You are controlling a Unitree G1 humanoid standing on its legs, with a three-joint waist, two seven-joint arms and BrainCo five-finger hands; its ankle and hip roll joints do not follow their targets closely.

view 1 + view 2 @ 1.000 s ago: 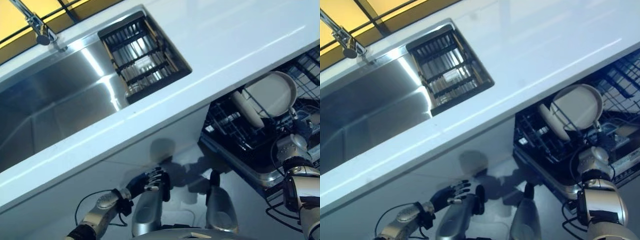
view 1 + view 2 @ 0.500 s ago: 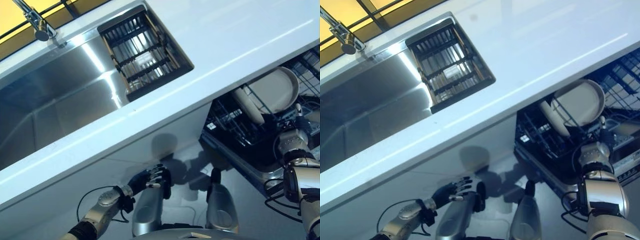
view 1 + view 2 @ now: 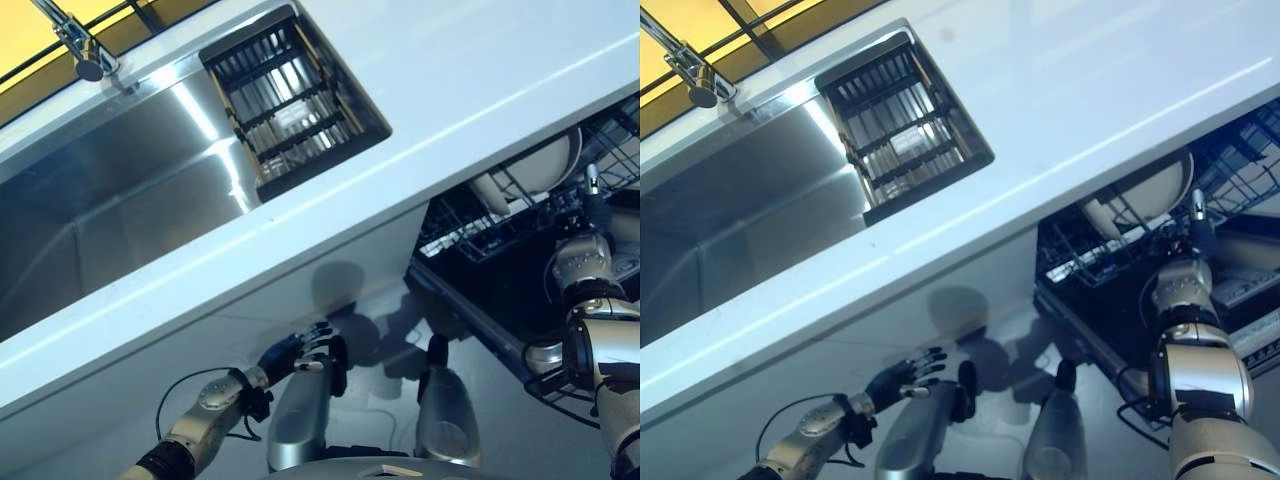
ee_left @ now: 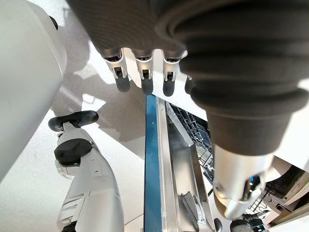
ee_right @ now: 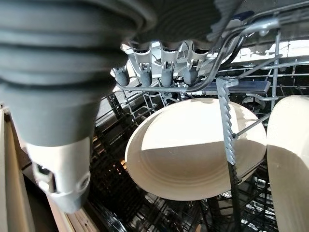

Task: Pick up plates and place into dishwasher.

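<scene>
Plates (image 5: pixel 193 150) stand on edge in dishwasher rack (image 3: pixel 480 235), cream one just behind rack's wire divider, second beside it. Rack now sits further under white table (image 3: pixel 420 90) than a second ago, plates half hidden beneath its edge. Right hand (image 5: pixel 159 70) at rack's front wire, fingers open and straight (holding no plate). Left hand (image 3: pixel 295 350) hangs low by floor, fingers relaxed and spread, much as before. Sink (image 3: pixel 110 210) with drain basket (image 3: pixel 290 105) unchanged.
</scene>
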